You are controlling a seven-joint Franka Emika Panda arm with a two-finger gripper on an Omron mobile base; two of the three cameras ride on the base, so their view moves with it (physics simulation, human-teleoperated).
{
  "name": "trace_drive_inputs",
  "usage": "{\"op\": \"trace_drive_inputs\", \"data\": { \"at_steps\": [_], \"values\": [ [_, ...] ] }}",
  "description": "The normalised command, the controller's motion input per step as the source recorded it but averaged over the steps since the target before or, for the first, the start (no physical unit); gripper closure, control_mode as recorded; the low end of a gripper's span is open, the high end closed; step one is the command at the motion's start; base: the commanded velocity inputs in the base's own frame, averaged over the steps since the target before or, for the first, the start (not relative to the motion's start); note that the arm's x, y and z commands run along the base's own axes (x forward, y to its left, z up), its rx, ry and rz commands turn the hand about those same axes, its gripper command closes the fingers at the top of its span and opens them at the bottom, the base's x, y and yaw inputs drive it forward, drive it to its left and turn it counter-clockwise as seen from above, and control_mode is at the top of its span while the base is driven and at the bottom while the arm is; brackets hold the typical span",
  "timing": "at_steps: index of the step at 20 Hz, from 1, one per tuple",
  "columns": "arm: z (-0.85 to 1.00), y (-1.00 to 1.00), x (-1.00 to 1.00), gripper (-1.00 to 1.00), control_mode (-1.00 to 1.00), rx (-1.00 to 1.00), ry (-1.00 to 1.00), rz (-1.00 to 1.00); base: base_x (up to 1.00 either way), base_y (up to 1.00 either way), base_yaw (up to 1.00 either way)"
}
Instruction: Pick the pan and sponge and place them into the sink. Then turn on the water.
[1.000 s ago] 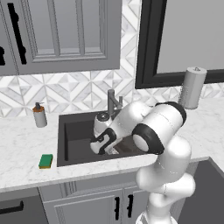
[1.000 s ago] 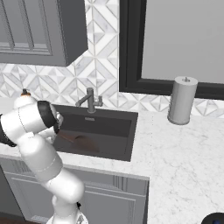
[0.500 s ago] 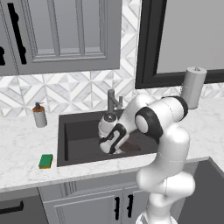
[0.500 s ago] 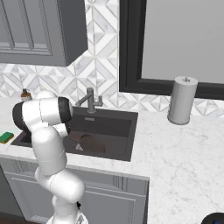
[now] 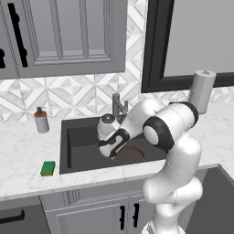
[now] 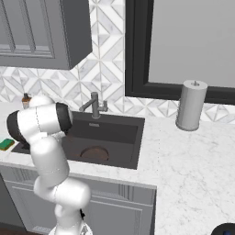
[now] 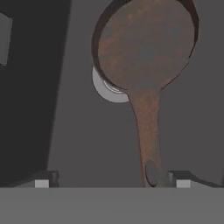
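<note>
One item of the two, the round dark brown frying pan (image 7: 146,46), lies in the matte black sink basin (image 5: 82,141), partly over the silver drain (image 7: 105,89), its long handle running down the hand view to the bottom edge. The two-finger gripper (image 7: 109,183) hangs spread wide, empty, above it. The small green sponge (image 5: 47,168) waits at lower left of the left base view, on the white marble counter (image 5: 23,151), so the coming reach probably goes leftward out of the basin.

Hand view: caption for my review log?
Open hand above the pan lying in the sink, partly covering the drain.
</note>
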Motion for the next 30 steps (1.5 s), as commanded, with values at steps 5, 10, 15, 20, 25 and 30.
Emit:
{"op": "trace_drive_inputs", "data": {
  "at_steps": [5,10,15,20,25,30],
  "values": [
    [0.99,0.29,-0.10,-1.00,-1.00,-0.12,0.11,0.00,0.00,0.00,0.00],
    [1.00,0.27,-0.32,-1.00,-1.00,-0.06,0.20,0.15,0.00,0.00,0.00],
    [0.68,0.26,-0.70,-1.00,-1.00,-0.04,0.05,0.31,0.00,0.00,0.00],
    [0.35,0.13,-0.88,-1.00,-1.00,0.00,0.00,0.33,0.00,0.00,0.00],
    [0.42,0.14,-0.59,-1.00,-1.00,0.00,0.00,0.41,0.00,0.00,0.00],
    [0.14,0.33,-0.45,-1.00,-1.00,0.00,0.02,0.47,0.00,0.00,0.00]
  ]
}}
